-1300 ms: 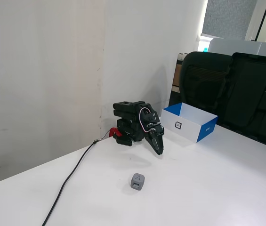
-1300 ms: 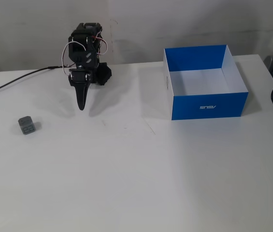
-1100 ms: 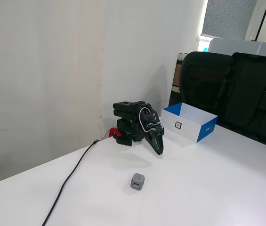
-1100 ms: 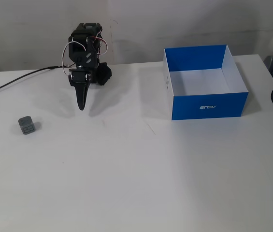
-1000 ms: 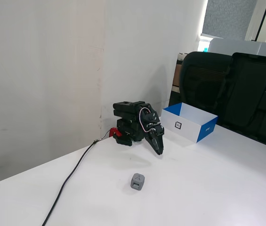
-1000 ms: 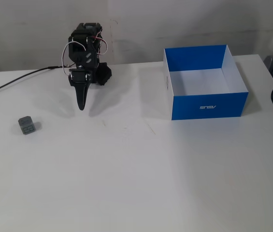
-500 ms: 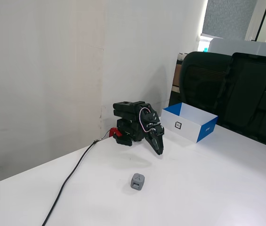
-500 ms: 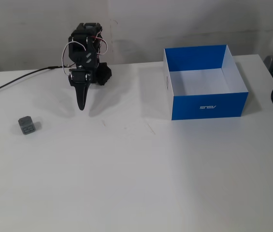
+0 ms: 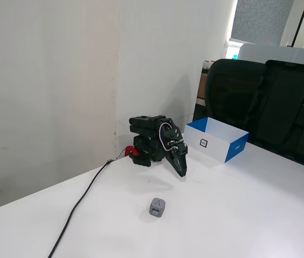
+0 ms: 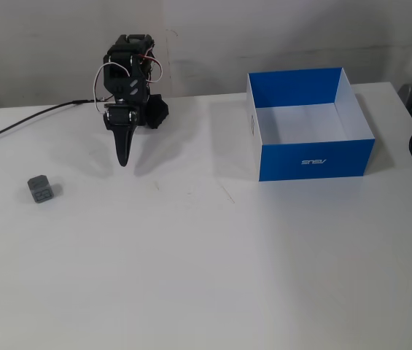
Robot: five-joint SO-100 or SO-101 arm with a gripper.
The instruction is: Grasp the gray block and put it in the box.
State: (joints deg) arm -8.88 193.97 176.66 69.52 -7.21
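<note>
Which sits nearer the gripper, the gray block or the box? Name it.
The gray block. It lies on the table a short way from the gripper, whereas the box stands farther off on the other side in this fixed view.

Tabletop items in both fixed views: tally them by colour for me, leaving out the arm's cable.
Gray: 1, the gray block, lying apart from everything else.
Blue and white: 1, the box, nothing visible inside.
Black: 1, the arm, folded, its end effector pointing down at the table, fingers together.
Total: 3
</note>
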